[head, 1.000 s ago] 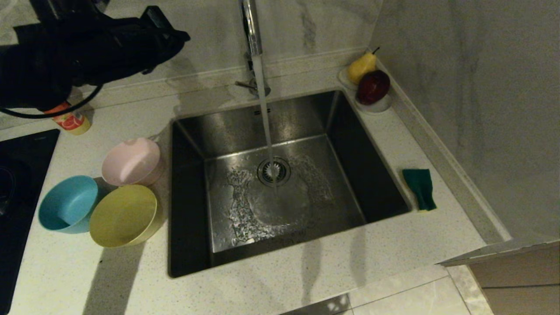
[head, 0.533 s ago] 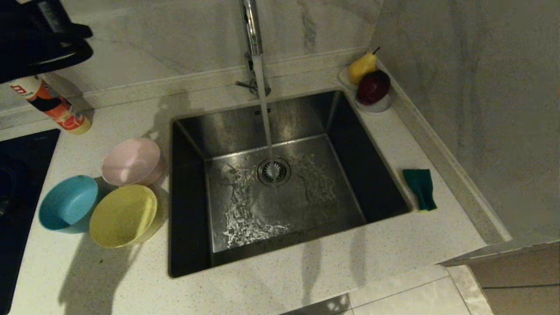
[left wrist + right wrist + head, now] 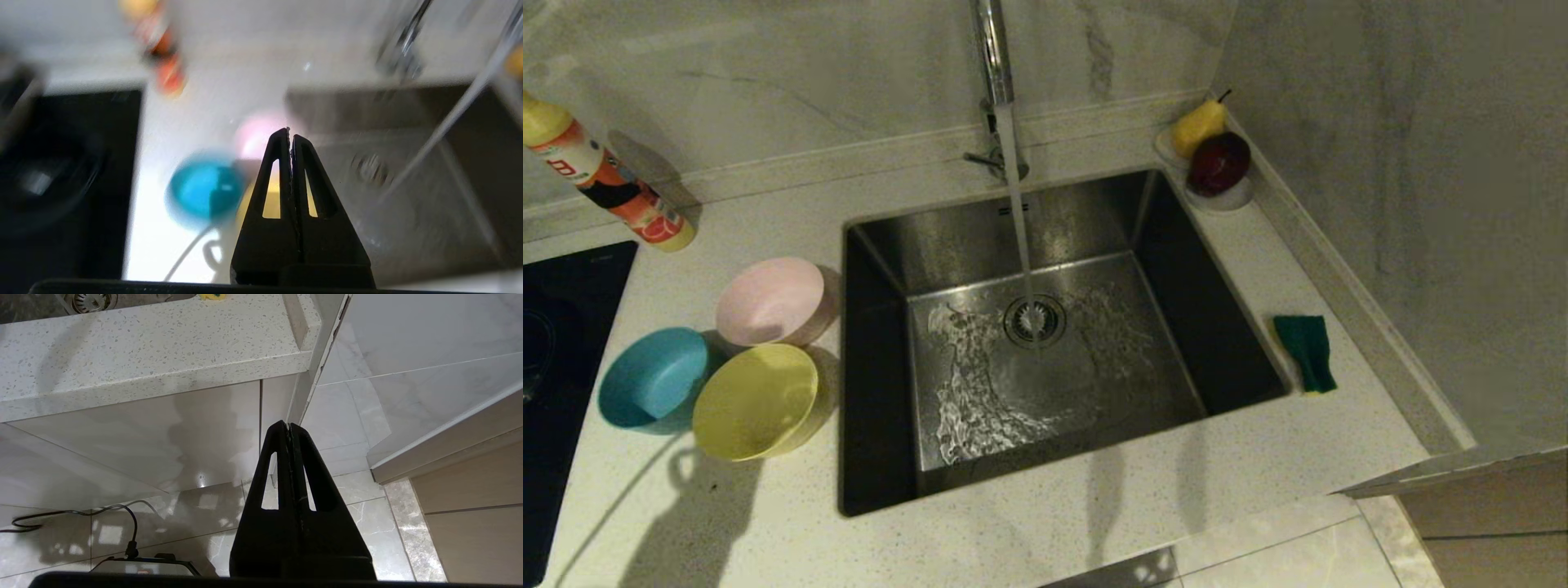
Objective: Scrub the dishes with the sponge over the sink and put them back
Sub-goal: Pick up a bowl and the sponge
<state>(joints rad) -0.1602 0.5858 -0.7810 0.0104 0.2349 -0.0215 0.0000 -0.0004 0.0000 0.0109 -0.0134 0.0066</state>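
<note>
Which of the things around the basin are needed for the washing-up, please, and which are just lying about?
For the job: pink bowl, blue bowl, yellow bowl, sponge, sink.

Lying about: bottle, pear, dark red fruit, white dish, black hob.

Pale pink plastic bowl [image 3: 770,300], light blue plastic bowl [image 3: 654,377], yellow plastic bowl [image 3: 755,401]; dark green sponge [image 3: 1305,350] on the white speckled stone bench [image 3: 1176,506]; brushed steel sink [image 3: 1045,343].

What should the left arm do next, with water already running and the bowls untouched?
Probably open the left pincer and lower it toward the pink bowl, the nearest to the sink. It is shut, empty and above the bowls; the sponge lies across the sink, and the right pincer hangs shut below the counter.
</note>
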